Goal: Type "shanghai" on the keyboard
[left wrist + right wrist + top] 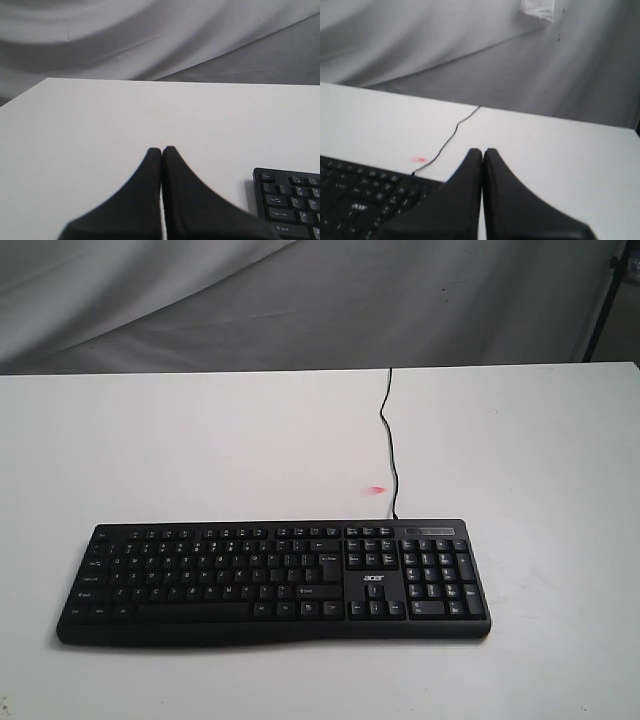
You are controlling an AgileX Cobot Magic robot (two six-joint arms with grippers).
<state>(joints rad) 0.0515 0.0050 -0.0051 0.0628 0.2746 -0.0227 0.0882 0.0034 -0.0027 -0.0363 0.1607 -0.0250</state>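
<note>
The black keyboard (275,580) lies flat on the white table (200,440), number pad and white "acer" logo toward the right, its thin black cable (389,440) running back over the table's far edge. Neither arm shows in the exterior view. In the left wrist view my left gripper (162,149) is shut with nothing in it, above bare table, with the keyboard's Esc and Tab corner (290,200) off to one side. In the right wrist view my right gripper (483,151) is shut and empty, over the keyboard's number-pad end (365,200), near the cable (447,140).
A small red mark (377,489) lies on the table just behind the keyboard, beside the cable; the same red mark (418,160) shows in the right wrist view. Grey draped cloth (300,300) hangs behind the table. A dark stand leg (605,300) is at the back right.
</note>
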